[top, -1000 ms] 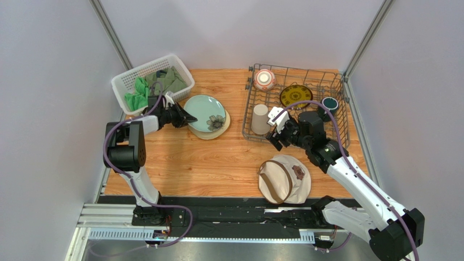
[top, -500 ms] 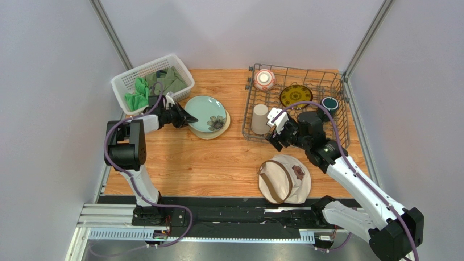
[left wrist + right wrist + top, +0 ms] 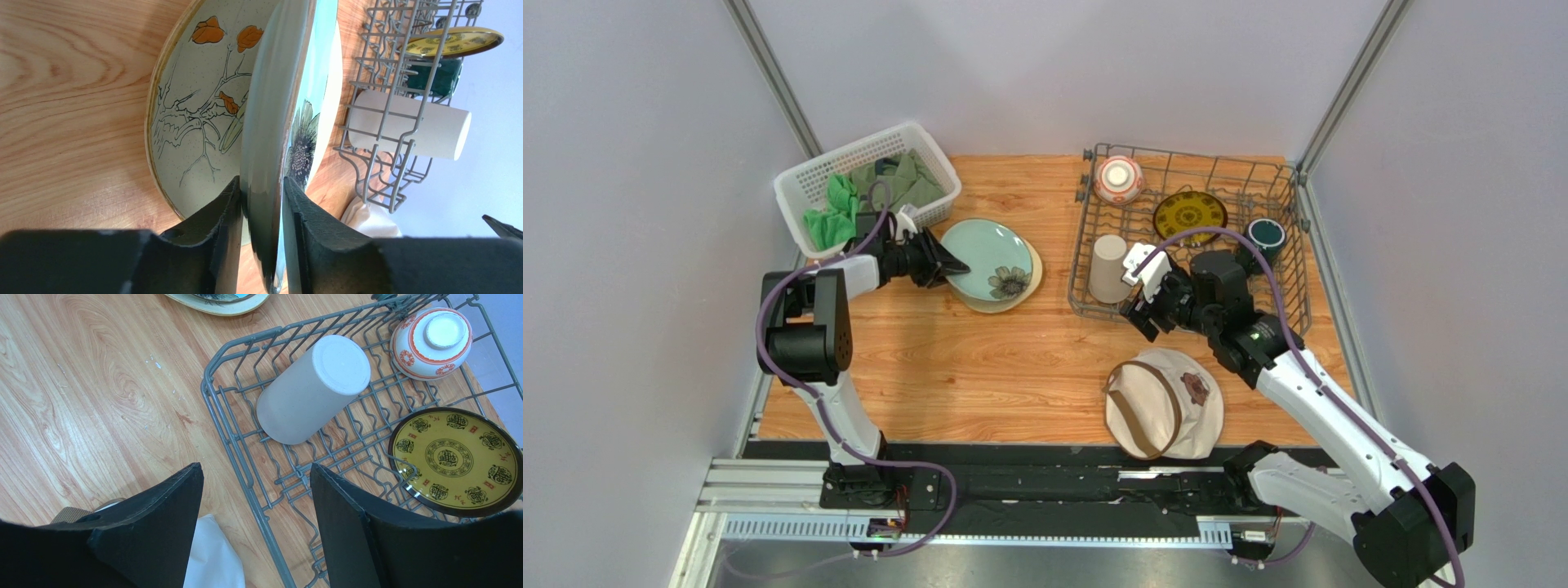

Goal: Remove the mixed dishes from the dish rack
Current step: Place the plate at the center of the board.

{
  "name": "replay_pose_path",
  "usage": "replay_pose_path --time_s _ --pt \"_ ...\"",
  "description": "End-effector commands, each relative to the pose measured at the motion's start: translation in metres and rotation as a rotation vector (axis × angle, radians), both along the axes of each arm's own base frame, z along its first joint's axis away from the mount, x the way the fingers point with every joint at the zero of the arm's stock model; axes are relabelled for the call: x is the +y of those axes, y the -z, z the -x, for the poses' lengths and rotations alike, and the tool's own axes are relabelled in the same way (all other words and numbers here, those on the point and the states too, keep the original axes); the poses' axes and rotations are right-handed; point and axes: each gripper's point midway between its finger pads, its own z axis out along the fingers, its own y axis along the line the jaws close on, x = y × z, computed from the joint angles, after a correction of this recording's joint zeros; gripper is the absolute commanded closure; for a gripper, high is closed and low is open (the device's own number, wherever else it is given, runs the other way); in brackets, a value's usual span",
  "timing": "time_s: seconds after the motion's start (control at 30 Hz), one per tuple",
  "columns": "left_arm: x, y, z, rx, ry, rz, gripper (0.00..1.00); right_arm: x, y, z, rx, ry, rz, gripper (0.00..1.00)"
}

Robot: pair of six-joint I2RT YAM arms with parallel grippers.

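Straddling the pale green plate's (image 3: 270,122) rim, the left gripper (image 3: 261,190) may or may not grip it. The right gripper (image 3: 255,478) gapes empty before the beige tumbler (image 3: 307,392).

The white-and-black left arm (image 3: 805,337) rises from its base at the lower left of the top view, folds at a black elbow by the left edge, and sends its forearm up and right. The left gripper (image 3: 950,261) points right, its black fingers (image 3: 224,211) slightly open on either side of a pale green round ceramic plate (image 3: 270,122) at the rim. The right arm (image 3: 1320,404) runs diagonally from the lower right corner up and left toward the frame's centre. The right gripper (image 3: 1143,306) points left and downward, its jaws spread wide with nothing between them.
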Motion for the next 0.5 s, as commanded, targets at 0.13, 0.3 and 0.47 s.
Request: replay_pose_path --time_s 0.13,0.3,0.47 --pt "0.001 -0.026 -0.011 -0.091 0.046 -0.012 0.55 0.002 -0.007 -0.002 -0.026 -0.013 -0.009 0.3" --pt "0.005 -0.025 -0.009 -0.076 0.047 -0.056 0.51 0.003 -0.006 -0.001 -0.023 -0.017 -0.009 0.3" --pt "0.013 -0.028 -0.009 -0.08 0.034 -0.123 0.49 0.003 -0.005 -0.001 -0.019 -0.019 -0.007 0.3"
